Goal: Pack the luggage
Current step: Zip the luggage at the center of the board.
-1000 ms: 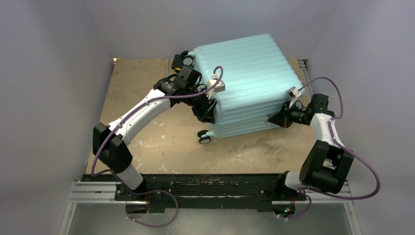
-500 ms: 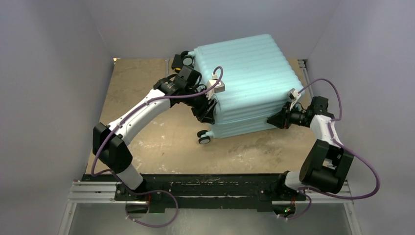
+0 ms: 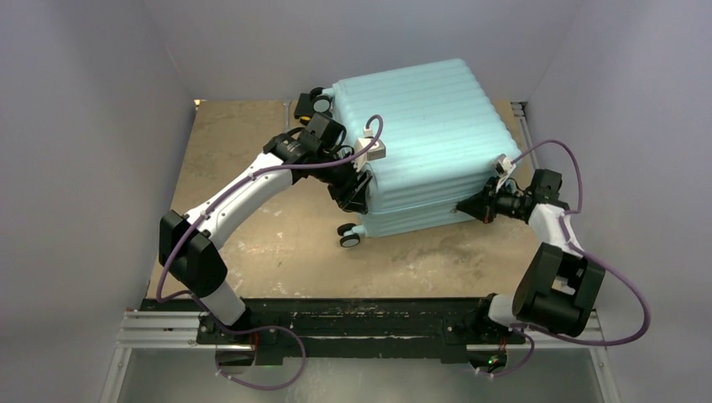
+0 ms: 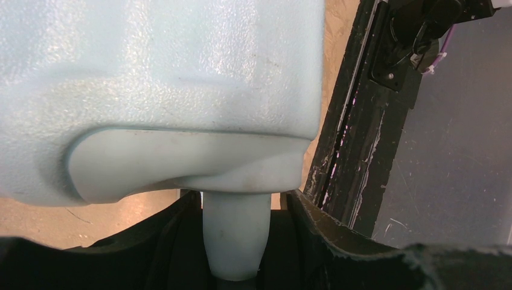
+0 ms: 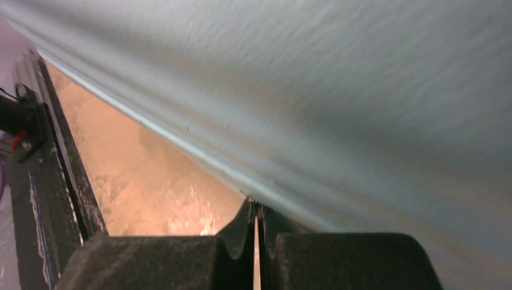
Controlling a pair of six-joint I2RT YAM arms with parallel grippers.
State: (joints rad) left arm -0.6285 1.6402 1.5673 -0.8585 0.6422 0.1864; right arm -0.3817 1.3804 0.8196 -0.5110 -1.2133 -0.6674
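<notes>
The luggage (image 3: 420, 134), a pale mint ribbed hard-shell case, lies shut on the tan table board (image 3: 277, 252), its wheels (image 3: 350, 239) pointing left. My left gripper (image 3: 357, 189) is at the case's left end. In the left wrist view it (image 4: 236, 241) grips a pale stem (image 4: 236, 229) under the luggage's corner (image 4: 163, 72). My right gripper (image 3: 464, 204) is at the case's near right side. In the right wrist view it (image 5: 255, 208) is shut, tips pressed against the seam line of the luggage (image 5: 338, 90).
Grey enclosure walls close in on the left, right and back. A black rail (image 3: 353, 323) with both arm bases runs along the near edge and also shows in the left wrist view (image 4: 356, 133). Bare board (image 5: 151, 175) lies in front of the case.
My right gripper has barely moved. The left arm and the luggage have not moved.
</notes>
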